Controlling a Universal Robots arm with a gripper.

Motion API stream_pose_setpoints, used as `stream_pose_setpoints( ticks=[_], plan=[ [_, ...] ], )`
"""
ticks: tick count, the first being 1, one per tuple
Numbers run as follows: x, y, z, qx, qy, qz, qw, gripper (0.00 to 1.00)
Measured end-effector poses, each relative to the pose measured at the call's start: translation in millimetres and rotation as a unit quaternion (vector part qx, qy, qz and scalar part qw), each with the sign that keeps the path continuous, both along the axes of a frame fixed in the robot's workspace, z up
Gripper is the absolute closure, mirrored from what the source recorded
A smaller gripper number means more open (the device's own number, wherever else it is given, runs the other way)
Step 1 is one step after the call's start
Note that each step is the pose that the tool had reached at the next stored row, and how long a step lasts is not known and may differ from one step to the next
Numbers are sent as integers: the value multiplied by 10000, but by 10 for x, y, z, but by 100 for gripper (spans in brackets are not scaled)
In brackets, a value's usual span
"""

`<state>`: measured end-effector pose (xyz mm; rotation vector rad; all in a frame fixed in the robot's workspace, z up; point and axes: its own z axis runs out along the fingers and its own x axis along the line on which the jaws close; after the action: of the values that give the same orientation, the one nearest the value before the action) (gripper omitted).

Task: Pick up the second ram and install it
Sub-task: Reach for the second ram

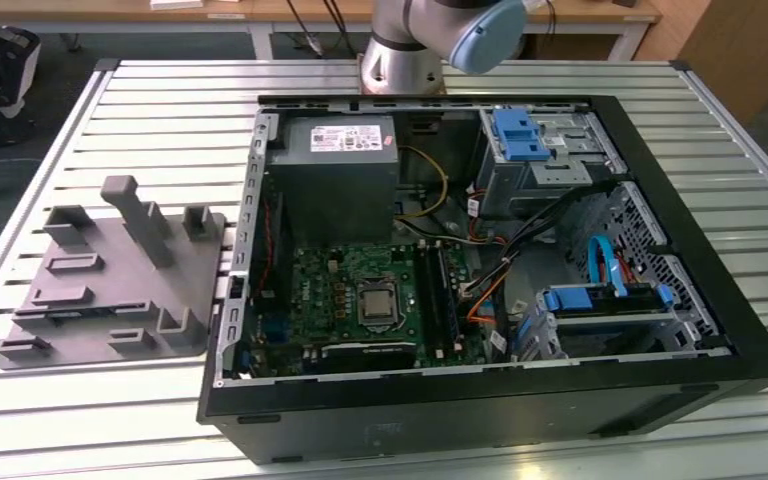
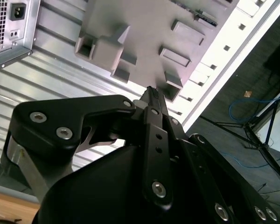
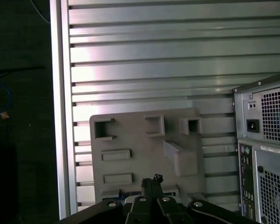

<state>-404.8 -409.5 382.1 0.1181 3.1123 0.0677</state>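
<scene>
The second ram [image 1: 71,312] is a thin dark strip standing on its long edge in a slot of the grey plastic tray [image 1: 104,335], left of the open computer case in the exterior view. It also shows as a dark strip on the tray [image 3: 130,163] in the first wrist view, the ram [image 3: 126,192] half hidden behind the gripper's body. In both wrist views my gripper [image 3: 151,179] hangs above the tray. Its fingertips [image 2: 150,92] are pressed together with nothing between them. Long black memory sockets [image 1: 434,292] run along the green board [image 1: 317,290] inside the case.
The open case [image 1: 491,400] stands on a slatted metal table [image 1: 171,120], with a power supply [image 1: 337,160] and blue drive brackets [image 1: 518,135] inside. A tall upright rib [image 1: 140,215] and smaller blocks rise from the tray. The table's edge [image 3: 63,116] drops to a dark floor.
</scene>
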Motion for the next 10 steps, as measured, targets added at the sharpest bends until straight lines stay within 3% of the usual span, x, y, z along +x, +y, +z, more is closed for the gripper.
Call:
stream_pose_setpoints(
  ticks=[4, 10],
  plan=[
    [-10, -118, -11, 0, 0, 1, 10000, 90],
    [-15, -251, -60, 0, 0, 0, 10000, 90]
  ],
)
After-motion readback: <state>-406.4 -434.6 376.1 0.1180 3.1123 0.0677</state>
